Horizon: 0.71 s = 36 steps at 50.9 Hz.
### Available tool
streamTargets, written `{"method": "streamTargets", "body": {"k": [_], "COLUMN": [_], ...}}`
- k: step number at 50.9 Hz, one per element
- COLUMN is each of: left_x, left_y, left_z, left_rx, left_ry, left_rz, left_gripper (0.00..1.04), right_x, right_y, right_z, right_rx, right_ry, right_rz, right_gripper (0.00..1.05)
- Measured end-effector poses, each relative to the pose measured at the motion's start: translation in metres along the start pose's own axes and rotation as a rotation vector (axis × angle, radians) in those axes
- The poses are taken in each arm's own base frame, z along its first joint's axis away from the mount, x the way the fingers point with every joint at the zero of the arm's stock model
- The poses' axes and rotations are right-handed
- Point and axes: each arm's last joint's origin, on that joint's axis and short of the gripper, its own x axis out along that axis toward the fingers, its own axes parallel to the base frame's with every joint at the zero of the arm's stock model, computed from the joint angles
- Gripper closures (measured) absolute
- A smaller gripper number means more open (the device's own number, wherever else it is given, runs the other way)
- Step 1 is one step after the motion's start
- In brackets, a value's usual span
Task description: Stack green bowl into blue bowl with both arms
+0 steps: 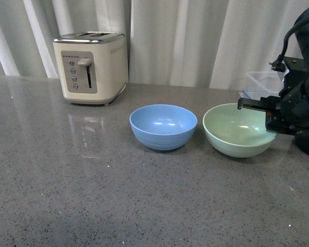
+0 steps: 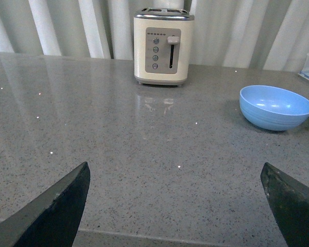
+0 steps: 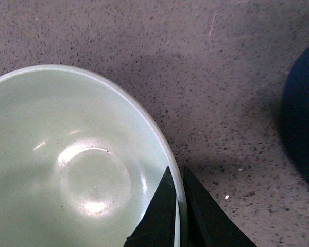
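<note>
The pale green bowl (image 1: 238,129) sits on the grey counter, right of centre, tipped slightly. The light blue bowl (image 1: 163,125) stands just to its left, apart from it, empty. My right gripper (image 1: 270,119) is shut on the green bowl's right rim; in the right wrist view its two fingers (image 3: 178,177) pinch the rim of the green bowl (image 3: 67,164), one inside, one outside. My left gripper (image 2: 175,180) is open and empty above bare counter, well to the left of the blue bowl (image 2: 275,105). The left arm does not show in the front view.
A cream toaster (image 1: 91,67) stands at the back left, also in the left wrist view (image 2: 163,46). A clear container (image 1: 262,85) sits behind the green bowl. A dark blue rounded thing (image 3: 304,128) lies near the right gripper. White curtains hang behind the counter.
</note>
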Motion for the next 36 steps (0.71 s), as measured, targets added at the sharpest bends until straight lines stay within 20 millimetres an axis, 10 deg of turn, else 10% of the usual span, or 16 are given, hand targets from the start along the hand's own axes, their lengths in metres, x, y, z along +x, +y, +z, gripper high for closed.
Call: {"method": "streamTargets", "body": {"k": [17,36], "left_x": [0.000,0.000], "left_y": [0.000,0.000], "left_z": [0.000,0.000], "left_rx": [0.000,0.000], "left_ry": [0.000,0.000], "left_rz": [0.000,0.000], "left_gripper": [0.07,0.07], "right_x": [-0.075,-0.051], "right_y": [0.046,0.117], "right_z": [0.031,0.031], "right_rx": [-0.080,-0.169], "right_ry": [-0.178,-0.143], "right_rz": [0.169,0.235], "right_gripper": [1.04,1.04]}}
